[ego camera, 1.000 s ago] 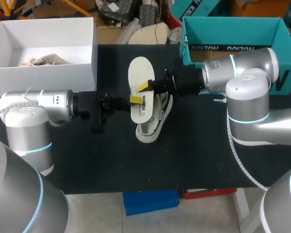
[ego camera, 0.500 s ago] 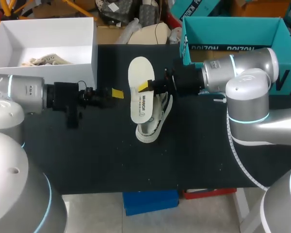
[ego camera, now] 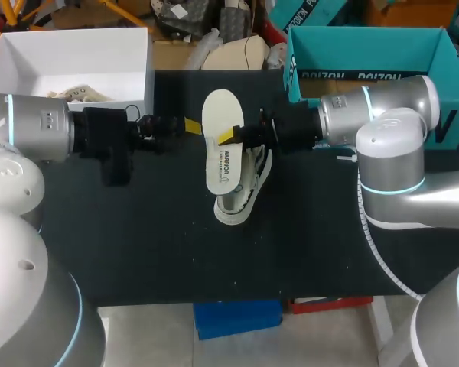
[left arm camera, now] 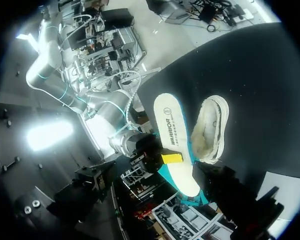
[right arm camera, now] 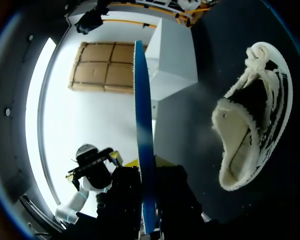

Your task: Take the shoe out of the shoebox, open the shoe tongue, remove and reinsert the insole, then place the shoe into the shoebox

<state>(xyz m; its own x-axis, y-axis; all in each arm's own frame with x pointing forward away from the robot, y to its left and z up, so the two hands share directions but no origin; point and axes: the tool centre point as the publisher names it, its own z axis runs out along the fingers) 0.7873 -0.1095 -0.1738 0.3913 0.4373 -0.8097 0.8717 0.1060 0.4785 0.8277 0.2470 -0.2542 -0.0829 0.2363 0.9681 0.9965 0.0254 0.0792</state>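
the fingers of the right gripper point(ego camera: 229, 138) are closing on the insole point(ego camera: 218, 115) from 2 sides, near the middle of its length, and 1 yellow tip is showing on its printed white face. in the right wrist view the insole point(right arm camera: 142, 100) is standing edge-on between these dark fingers point(right arm camera: 125, 195), like a thin blue line running away from the gripper. the insole is hanging in the air over the desk point(ego camera: 176, 245), with its toe end pointing to the far side.

under and a little beside the insole, the shoe point(ego camera: 241, 200) is lying on the desk, outside of both boxes. it is black and white with a pale fluffy lining, and its mouth is gaping open toward the right wrist camera point(right arm camera: 255, 115). if the insole is touching the shoe, i cannot tell.

the left gripper point(ego camera: 190, 125) is hanging just beside the left edge of the insole, apart from it and carrying nothing. only 1 yellow tip is showing, but the gripper is open. from its wrist view the insole point(left arm camera: 167, 120) and the shoe point(left arm camera: 210, 130) are lying ahead, side by side.

a white box point(ego camera: 149, 84) with crumpled paper point(ego camera: 73, 94) inside is standing at the far left corner, and a teal box point(ego camera: 367, 30) at the far right. which of them is the shoebox, i cannot tell.
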